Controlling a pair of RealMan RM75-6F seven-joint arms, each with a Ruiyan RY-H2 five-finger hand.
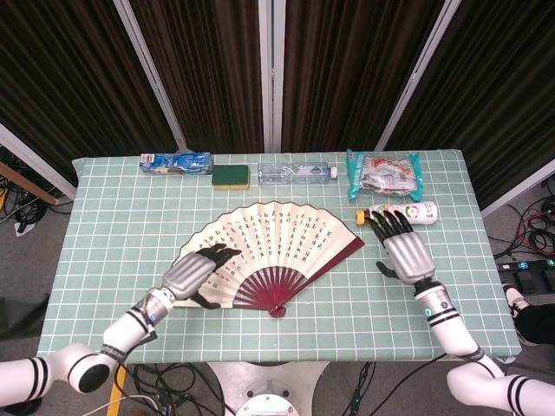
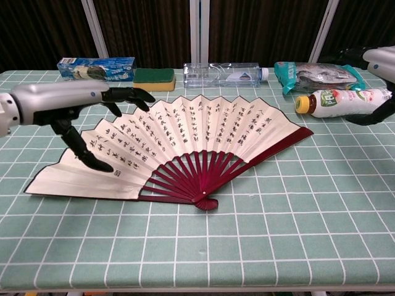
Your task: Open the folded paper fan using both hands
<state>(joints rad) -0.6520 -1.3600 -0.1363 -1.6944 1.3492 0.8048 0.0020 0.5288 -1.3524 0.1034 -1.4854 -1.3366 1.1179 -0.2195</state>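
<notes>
Probably lab, dark curtains (image 1: pixel 347 69), floor cables (image 1: pixel 538 230)

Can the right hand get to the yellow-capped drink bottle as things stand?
Probably yes. The right hand is open and sits just in front of the bottle, fingers pointing at it, with nothing between them. The fan lies off to its left.

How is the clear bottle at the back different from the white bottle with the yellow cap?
The clear bottle is see-through with a white cap; the white bottle is solid white with green print and a yellow cap. The clear bottle lies in the back row beside the green sponge; the white bottle lies nearer, in front of the snack bag, by the right hand. The clear bottle's cap points right, the white bottle's left. Both lie on their sides.
</notes>
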